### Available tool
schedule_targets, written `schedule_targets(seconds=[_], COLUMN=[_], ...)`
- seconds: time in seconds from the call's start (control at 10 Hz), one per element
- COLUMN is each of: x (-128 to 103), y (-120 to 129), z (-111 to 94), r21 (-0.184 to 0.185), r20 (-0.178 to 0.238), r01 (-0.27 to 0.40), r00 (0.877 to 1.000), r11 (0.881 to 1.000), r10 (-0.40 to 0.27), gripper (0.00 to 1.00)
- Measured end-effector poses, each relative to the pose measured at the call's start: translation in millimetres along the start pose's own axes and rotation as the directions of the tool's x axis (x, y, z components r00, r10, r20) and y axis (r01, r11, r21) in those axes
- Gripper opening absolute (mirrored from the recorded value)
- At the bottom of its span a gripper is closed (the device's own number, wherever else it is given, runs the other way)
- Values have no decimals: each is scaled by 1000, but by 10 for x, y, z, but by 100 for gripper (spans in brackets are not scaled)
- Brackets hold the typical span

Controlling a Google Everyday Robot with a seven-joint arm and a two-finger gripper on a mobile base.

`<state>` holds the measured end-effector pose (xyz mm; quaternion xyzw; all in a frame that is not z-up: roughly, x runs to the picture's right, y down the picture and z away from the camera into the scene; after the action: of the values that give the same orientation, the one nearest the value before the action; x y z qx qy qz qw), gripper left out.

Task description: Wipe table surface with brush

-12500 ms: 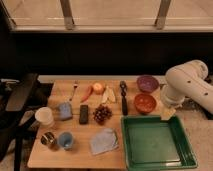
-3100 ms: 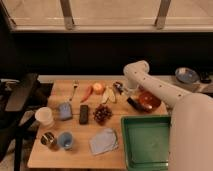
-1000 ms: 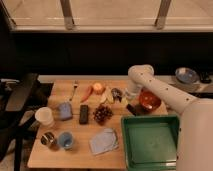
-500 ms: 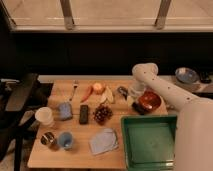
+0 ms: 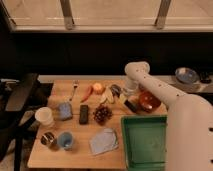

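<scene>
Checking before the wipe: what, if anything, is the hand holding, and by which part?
The hand, beside the red bowl, is shut on the brush, apparently around mid-handle; the exact contact is hidden.

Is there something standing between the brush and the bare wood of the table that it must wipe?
The gripper, shut at the table's back right, appears to hold the brush. The grapes, the red bowl and the green tray crowd it. Bare table surface lies nearer the front edge.
</scene>
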<state>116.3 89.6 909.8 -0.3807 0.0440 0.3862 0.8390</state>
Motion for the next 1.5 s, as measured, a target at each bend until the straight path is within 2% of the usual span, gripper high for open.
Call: schedule_targets(seconds=[0.3,0.5,0.7,0.8,0.9,1.1,1.3,1.5], x=[234,395,555,549,447,286,134,-53], y=[264,158,-107,-194,-326,-412,-307,-69], z=[-5,-37,-85,-93,-96,-90,-46,31], r21=[-22,1,47,60,79,89,76,43], r20=[-6,-23,-58,-66,-67,-56,-44,-27], r01=[29,8,-30,-39,-52,-51,-29,14], r00=[1000,1000,998,997,996,997,999,1000], r11=[999,1000,998,997,996,995,997,999], r10=[-29,-8,33,43,57,56,32,-13], gripper=[0,0,0,0,0,0,0,0])
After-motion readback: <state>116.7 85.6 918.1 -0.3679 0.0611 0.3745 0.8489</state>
